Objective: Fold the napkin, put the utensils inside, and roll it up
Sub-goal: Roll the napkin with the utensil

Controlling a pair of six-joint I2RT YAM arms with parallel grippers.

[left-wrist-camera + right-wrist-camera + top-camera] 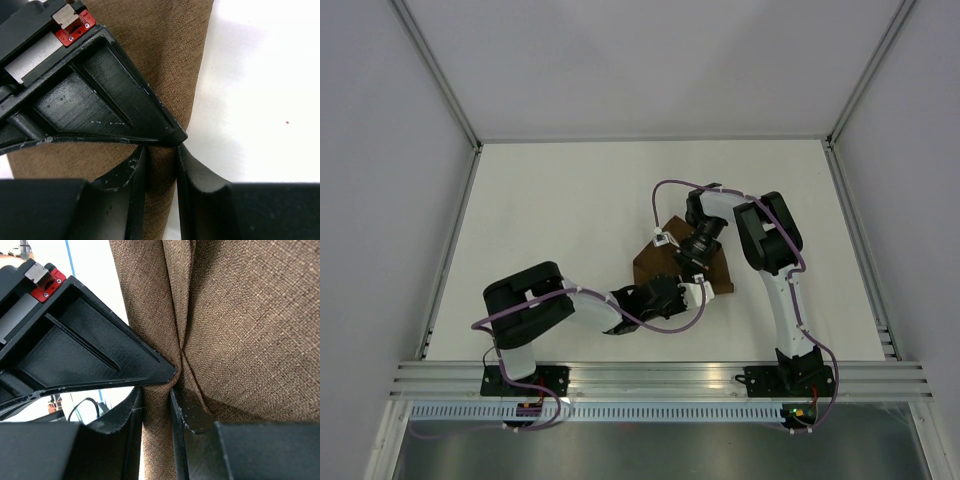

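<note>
The napkin [648, 266] is seen right of centre on the white tabletop [570, 200], with both arms meeting over it, so that only part of the dark-brown cloth is shown from above. The left claw [700, 291] is brought in from the left at the near edge of the cloth, and the right claw [694, 262] is lowered onto the cloth from the far side, just beside the left one.

In the left wrist view, the left claw [160, 167] is clenched on an edge of the napkin [165, 60]: a narrow strip of brown fabric is pinched between its black fingers [125, 195], with bare white tabletop to the right.

In the right wrist view, the right claw [157, 407] is opening around the napkin [250, 330]. The fabric is gathered into creases that run together at the fingers [195, 417], and the weave is shown close up.
</note>
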